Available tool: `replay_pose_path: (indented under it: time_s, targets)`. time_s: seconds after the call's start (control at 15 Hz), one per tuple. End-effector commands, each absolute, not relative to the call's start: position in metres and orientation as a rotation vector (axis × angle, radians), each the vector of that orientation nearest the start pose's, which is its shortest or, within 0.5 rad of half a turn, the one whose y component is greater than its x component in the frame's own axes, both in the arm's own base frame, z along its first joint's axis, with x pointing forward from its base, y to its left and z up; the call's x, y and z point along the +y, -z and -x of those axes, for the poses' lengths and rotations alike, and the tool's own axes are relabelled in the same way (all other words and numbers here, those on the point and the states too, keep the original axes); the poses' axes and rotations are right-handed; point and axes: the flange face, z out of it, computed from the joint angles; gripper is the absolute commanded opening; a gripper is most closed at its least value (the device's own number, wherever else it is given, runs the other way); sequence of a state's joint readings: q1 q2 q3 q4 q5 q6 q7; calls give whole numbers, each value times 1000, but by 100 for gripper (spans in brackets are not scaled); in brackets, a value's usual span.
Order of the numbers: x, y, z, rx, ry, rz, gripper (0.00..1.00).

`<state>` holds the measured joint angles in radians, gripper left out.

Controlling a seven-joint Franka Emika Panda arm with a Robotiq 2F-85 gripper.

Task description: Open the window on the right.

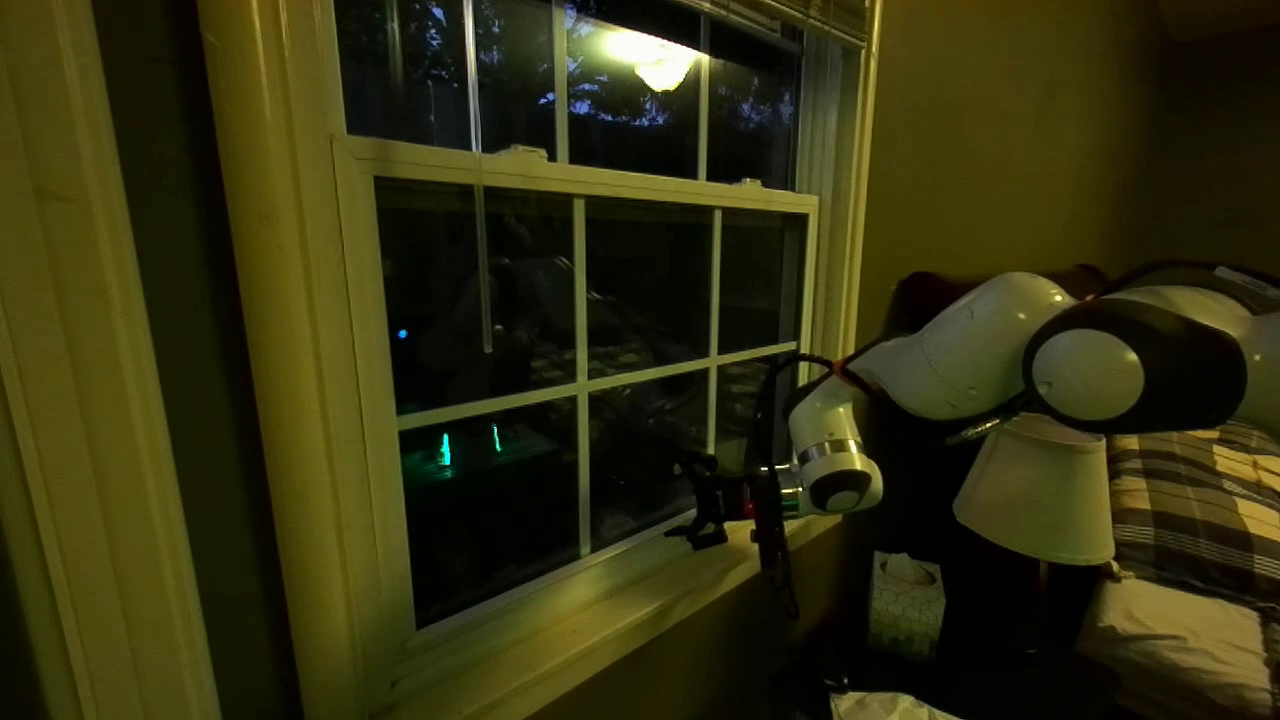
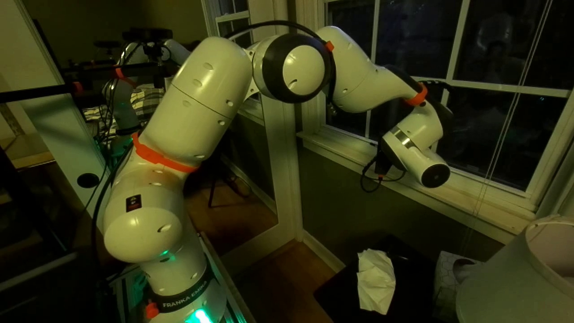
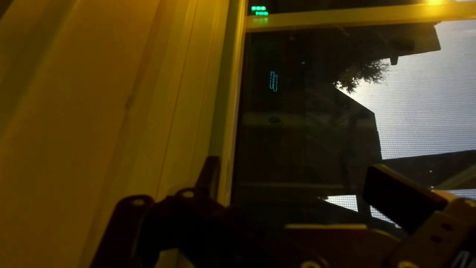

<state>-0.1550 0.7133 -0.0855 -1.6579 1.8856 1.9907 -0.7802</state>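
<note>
The window (image 1: 584,383) has a cream-white frame and dark panes; it also shows in an exterior view behind the arm (image 2: 491,84) and in the wrist view (image 3: 357,17). Its lower sash appears to sit down at the sill (image 1: 600,625). My gripper (image 1: 680,500) is open, low in front of the lower panes, just above the sill. In the wrist view the gripper (image 3: 293,165) has its fingers wide apart with nothing between them. One finger lies along the sash's bottom edge, the other over the glass; I cannot tell whether they touch. In an exterior view the wrist hides the gripper.
A lamp with a pale shade (image 1: 1035,495) and a tissue box (image 1: 905,610) stand below the arm. A bed (image 1: 1200,490) is behind the lamp. A blind wand (image 1: 482,250) hangs before the glass. A crumpled paper (image 2: 376,280) lies on a dark nightstand (image 2: 341,291).
</note>
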Motion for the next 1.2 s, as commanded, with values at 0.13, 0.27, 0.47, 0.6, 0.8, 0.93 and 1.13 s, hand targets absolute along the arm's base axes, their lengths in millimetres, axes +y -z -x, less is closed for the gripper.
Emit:
replay_pose_path:
  time_s: [0.13,0.27,0.47,0.6,0.8,0.93,1.13]
  targets:
    - [-111,-248,-697,630,616,1537,100]
    - [-106,-257,-693,584,604,1552,100]
    - [-105,-273,-683,514,645,1580,100]
    - [-106,-281,-677,463,697,1591,100]
    - [-106,-294,-668,390,765,1600,100]
    - [-106,-308,-663,339,805,1599,100]
    - [-103,-332,-653,298,830,1589,100]
